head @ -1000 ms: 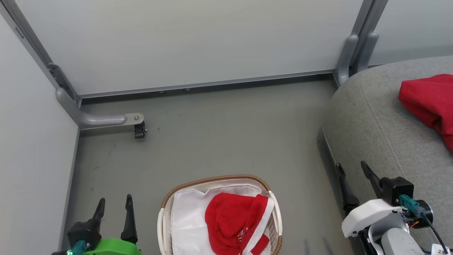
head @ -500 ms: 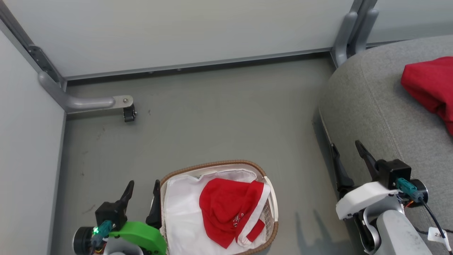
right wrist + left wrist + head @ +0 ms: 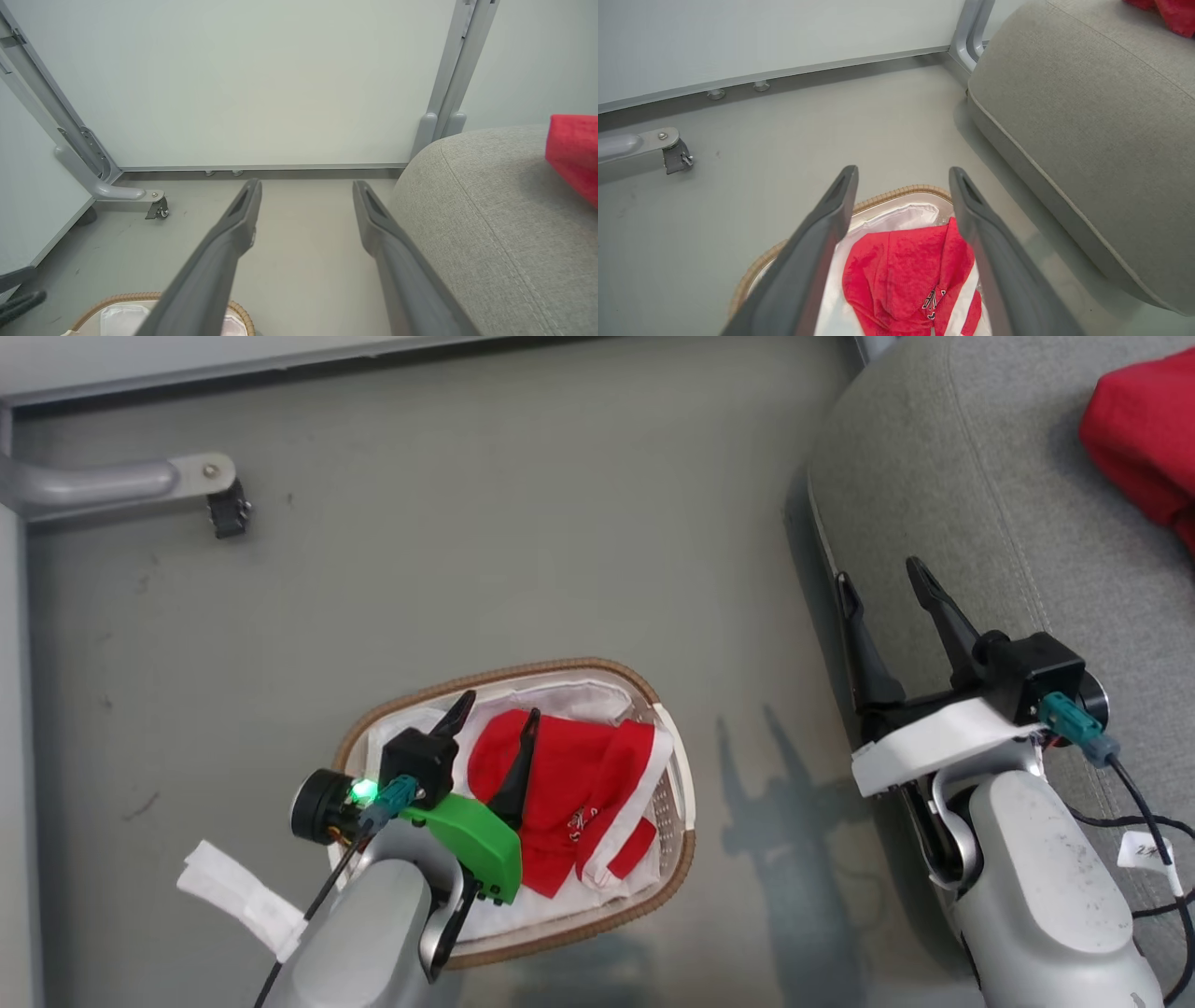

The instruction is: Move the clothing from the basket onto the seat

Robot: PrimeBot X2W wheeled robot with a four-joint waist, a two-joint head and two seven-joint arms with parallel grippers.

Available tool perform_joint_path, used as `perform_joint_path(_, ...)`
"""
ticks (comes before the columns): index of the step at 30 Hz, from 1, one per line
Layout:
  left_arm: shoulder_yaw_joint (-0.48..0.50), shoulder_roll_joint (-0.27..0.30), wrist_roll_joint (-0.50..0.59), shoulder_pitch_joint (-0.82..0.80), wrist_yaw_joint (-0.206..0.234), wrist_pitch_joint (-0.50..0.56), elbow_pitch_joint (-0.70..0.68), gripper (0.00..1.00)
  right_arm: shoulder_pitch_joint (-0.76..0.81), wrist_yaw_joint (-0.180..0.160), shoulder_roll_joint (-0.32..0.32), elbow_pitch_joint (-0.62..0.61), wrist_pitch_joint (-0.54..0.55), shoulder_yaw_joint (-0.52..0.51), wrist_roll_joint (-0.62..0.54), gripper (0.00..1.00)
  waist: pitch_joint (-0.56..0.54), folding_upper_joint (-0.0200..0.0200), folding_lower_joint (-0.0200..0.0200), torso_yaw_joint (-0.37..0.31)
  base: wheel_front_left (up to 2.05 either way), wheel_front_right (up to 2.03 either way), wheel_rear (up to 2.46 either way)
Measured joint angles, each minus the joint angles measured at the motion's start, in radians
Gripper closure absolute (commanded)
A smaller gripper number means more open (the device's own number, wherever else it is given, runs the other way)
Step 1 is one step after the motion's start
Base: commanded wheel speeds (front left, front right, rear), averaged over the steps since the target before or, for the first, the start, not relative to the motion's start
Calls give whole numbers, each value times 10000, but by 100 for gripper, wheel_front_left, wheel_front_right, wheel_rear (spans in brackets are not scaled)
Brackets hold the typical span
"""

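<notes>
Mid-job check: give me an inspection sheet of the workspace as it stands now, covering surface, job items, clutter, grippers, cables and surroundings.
Surface: grey floor, a few small scuff marks.
Job's things: clothing bunched in the basket on the white liner; seat to the robot's right, with another red fabric piece lying on it.
Clutter: nothing seen.
Grippers: left gripper open, over the basket, fingers pointing at the clothing, nothing held; right gripper open, empty, at the seat's edge.
Cables: black cable with a teal plug at the right wrist; thin cable at the left wrist.
Surroundings: pale wall panels, grey frame foot with a caster.
</notes>
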Motion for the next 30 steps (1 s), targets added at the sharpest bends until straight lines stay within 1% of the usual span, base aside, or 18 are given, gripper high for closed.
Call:
perform_joint_path(5, -1444, 297, -500, -1140, 0, 0, 830, 0, -397, 0, 0, -222, 0, 263, 278, 0, 925, 0, 0, -396, 0, 0, 0)
perform_joint_path(10, -2661, 573, -1095, -2141, 0, 0, 1521, 0, -640, 0, -2, -464, 0, 368, 491, 0, 1771, 0, 1, -784, 0, 0, 0)
perform_joint_path(13, -3473, 725, -1580, -2660, 0, 0, 1921, 0, -775, 0, -4, -610, 0, 430, 690, 0, 2257, 0, 1, -1022, 0, 0, 0)
perform_joint_path(18, -5099, 982, -2426, -3592, 0, 90, 2493, 0, -939, 0, 2, -779, 0, 606, 928, 0, 3007, 0, 1, -1406, 0, 0, 0)
perform_joint_path(25, -7191, 1536, -3492, -4684, 0, 548, 2667, 0, -1174, 0, 2, -1009, 0, 807, 1271, 0, 3860, 0, 1, -1905, 0, 0, 0)
perform_joint_path(27, -7616, 1664, -3760, -4958, 0, 631, 2652, 0, -1193, 0, 2, -1051, 0, 853, 1335, 0, 4065, 0, 2, -2028, 0, 0, 0)
perform_joint_path(30, -7948, 1816, -4023, -5328, 0, 838, 2617, 0, -1245, 0, 2, -1112, 0, 895, 1409, 0, 4359, 0, 1, -2190, 0, 0, 0)
